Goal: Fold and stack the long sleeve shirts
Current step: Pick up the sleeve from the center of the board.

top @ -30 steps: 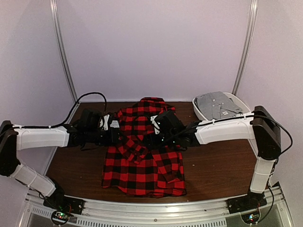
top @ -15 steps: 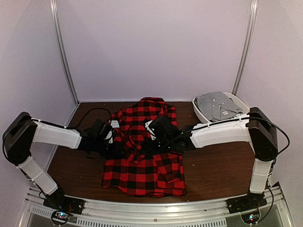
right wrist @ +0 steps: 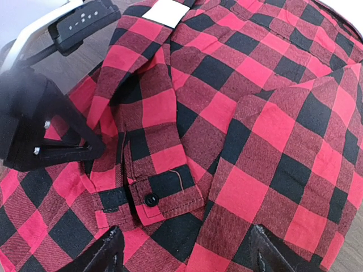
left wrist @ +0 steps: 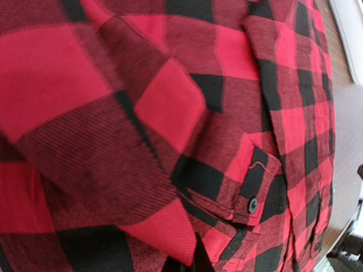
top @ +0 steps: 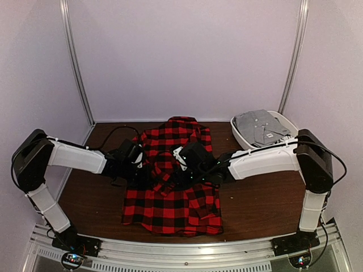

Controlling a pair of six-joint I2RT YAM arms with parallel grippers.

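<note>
One of the long sleeve shirts, red-and-black check flannel, lies spread on the table with a sleeve folded across its chest. My left gripper is at the shirt's left edge. In the left wrist view the cloth fills the frame and the gripper is shut on a fold of the sleeve, near the buttoned cuff. My right gripper hovers open over the shirt, its fingertips apart on either side below the cuff. It sits over the shirt's middle.
A white basket at the back right holds a folded grey shirt. Brown table shows to the left and right of the flannel shirt. The left gripper's black body is close beside the right gripper.
The left arm has come down onto the shirt's sleeve, and its jaws have closed on the cloth. The right gripper has hardly moved and stayed open.
</note>
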